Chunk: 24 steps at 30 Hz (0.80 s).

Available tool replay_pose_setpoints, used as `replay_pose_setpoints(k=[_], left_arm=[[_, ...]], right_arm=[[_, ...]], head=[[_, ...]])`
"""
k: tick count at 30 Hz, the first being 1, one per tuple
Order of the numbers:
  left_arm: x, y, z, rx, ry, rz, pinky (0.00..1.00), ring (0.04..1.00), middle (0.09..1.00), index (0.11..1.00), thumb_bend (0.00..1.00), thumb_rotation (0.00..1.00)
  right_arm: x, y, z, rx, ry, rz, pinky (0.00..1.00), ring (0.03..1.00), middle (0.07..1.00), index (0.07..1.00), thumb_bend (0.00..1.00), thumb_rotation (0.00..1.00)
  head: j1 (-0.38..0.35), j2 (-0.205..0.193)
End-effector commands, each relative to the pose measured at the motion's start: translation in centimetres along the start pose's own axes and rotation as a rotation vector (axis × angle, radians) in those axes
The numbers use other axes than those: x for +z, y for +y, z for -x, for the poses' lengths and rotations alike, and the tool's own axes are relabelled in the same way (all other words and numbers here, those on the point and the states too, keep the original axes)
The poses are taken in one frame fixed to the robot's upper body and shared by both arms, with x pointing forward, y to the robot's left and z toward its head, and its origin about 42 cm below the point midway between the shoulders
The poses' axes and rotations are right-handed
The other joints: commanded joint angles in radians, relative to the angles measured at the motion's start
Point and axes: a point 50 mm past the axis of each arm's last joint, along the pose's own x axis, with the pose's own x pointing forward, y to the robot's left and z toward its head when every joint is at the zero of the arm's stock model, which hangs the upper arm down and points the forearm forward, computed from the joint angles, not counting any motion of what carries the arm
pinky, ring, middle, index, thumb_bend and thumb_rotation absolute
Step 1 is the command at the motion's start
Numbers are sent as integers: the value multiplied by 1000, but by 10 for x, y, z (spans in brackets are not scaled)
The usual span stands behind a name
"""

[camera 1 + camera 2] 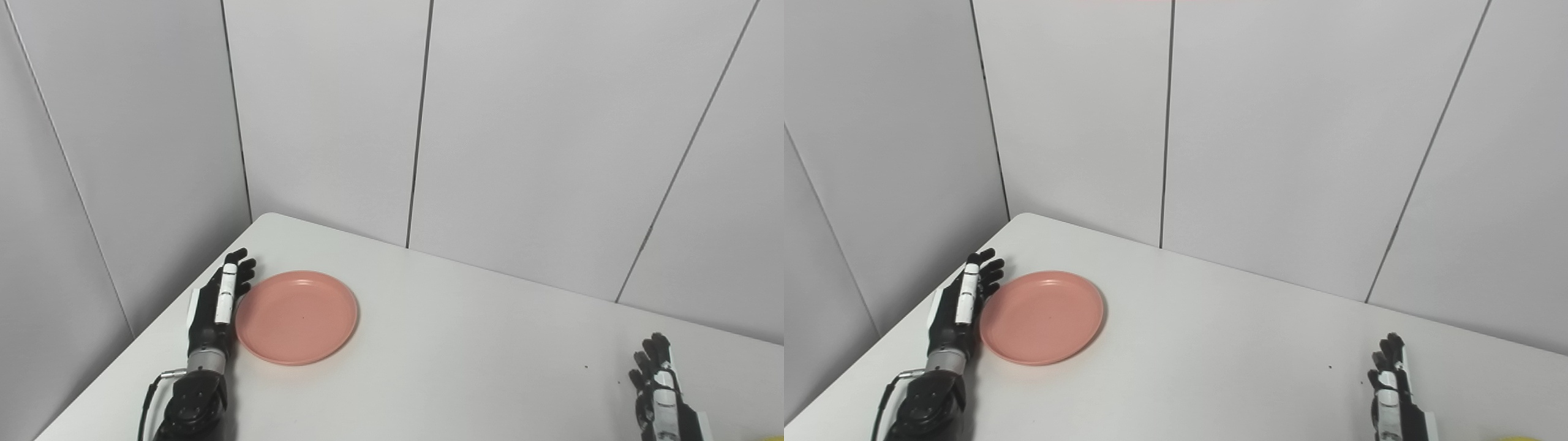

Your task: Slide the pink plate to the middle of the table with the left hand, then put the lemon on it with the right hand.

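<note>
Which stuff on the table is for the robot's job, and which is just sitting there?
For the job:
- pink plate, empty, near the table's left edge
- left hand, open, at the plate's left rim
- right hand, open, holding nothing
- lemon, only a yellow sliver at the bottom edge

Just there:
- white table
- grey wall panels

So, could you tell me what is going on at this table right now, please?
The robot's left hand rests on its edge on the white table with its fingers extended, right against the left rim of the pink plate, which sits toward the table's left side and is empty. The right hand waits open near the bottom right corner. A sliver of yellow, probably the lemon, shows at the bottom edge beside it, not picked up.
</note>
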Motion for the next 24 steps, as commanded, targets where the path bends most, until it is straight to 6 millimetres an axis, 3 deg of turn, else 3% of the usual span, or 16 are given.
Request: replay_pose_setpoints(k=[1,24], left_arm=[[8,-8,-2,-23,-58,1,848,830,813,810,599,1000],[5,-43,6,-138,-27,19,875,856,831,821,617,1000]], right_arm=[[14,2,-7,10,-49,-3,1000,1000,1000,1000,387,1000],[16,3,-9,5,-57,12,1000,1000,1000,1000,411,1000]], head=[[1,1],[-38,21]])
